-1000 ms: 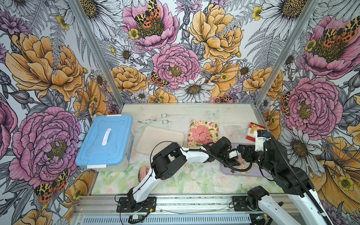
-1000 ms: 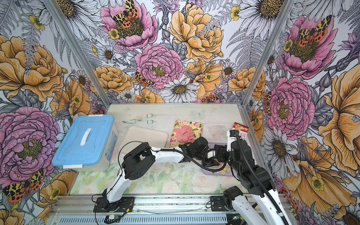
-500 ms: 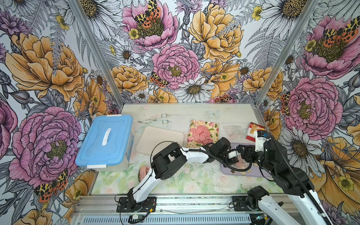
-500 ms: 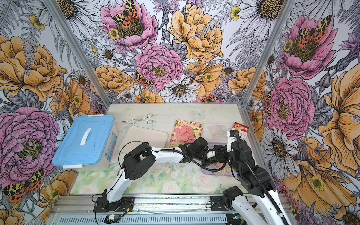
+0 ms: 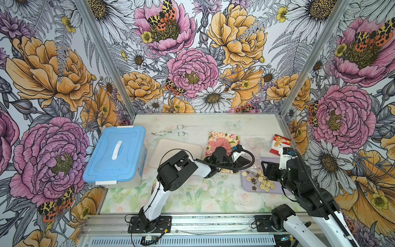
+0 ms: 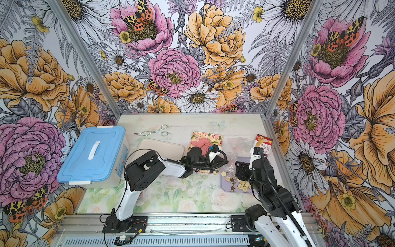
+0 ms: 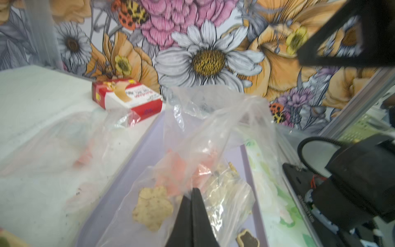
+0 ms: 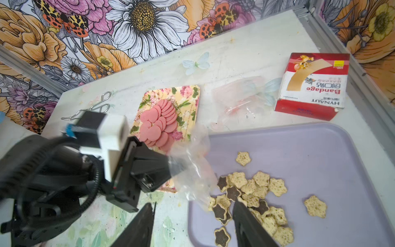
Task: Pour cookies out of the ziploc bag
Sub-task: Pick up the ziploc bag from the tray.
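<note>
Two grippers entered. The left gripper had its jaws pressed together, pinching the film of the ziploc bag. The bag slanted from that pinch down to the lilac tray, its lower end at the heap of star cookies. At least one beige cookie lay inside the bag. The right gripper, jaws spread and empty, hovered well above the bag's lower end, and looked the nearer arm for that end.
</note>
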Controlling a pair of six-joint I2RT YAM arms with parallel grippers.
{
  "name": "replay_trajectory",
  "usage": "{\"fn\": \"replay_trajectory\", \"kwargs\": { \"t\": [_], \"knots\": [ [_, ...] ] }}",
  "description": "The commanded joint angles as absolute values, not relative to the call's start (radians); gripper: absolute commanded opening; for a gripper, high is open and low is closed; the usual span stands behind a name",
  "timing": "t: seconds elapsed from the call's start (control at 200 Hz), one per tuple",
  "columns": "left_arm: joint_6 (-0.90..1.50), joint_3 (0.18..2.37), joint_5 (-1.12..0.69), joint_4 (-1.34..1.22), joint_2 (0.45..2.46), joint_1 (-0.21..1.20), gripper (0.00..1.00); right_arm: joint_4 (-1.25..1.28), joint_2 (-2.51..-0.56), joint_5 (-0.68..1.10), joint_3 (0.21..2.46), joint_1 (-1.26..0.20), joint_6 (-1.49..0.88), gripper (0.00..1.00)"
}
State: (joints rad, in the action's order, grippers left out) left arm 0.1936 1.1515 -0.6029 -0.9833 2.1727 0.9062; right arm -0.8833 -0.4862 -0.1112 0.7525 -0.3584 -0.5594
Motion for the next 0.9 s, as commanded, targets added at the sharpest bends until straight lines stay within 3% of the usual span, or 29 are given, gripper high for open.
{"fn": "replay_trajectory", "kwargs": {
  "t": [0.0, 0.295, 0.545, 0.896],
  "knots": [
    [0.438, 1.177, -0.704, -1.355, 2.245, 0.871, 0.0, -0.831, -0.462, -0.126, 0.721, -0.359, -0.612, 0.59],
    [0.551, 1.245, -0.756, -1.413, 2.276, 0.856, 0.0, -0.777, -0.438, -0.127, 0.656, -0.359, -0.631, 0.55],
    [0.703, 1.325, -0.92, -1.414, 2.287, 0.893, 0.0, -0.691, -0.481, -0.088, 0.621, -0.359, -0.619, 0.55],
    [0.826, 1.199, -0.966, -1.415, 2.175, 0.846, 0.0, -0.666, -0.391, -0.046, 0.616, -0.359, -0.58, 0.57]
  ]
}}
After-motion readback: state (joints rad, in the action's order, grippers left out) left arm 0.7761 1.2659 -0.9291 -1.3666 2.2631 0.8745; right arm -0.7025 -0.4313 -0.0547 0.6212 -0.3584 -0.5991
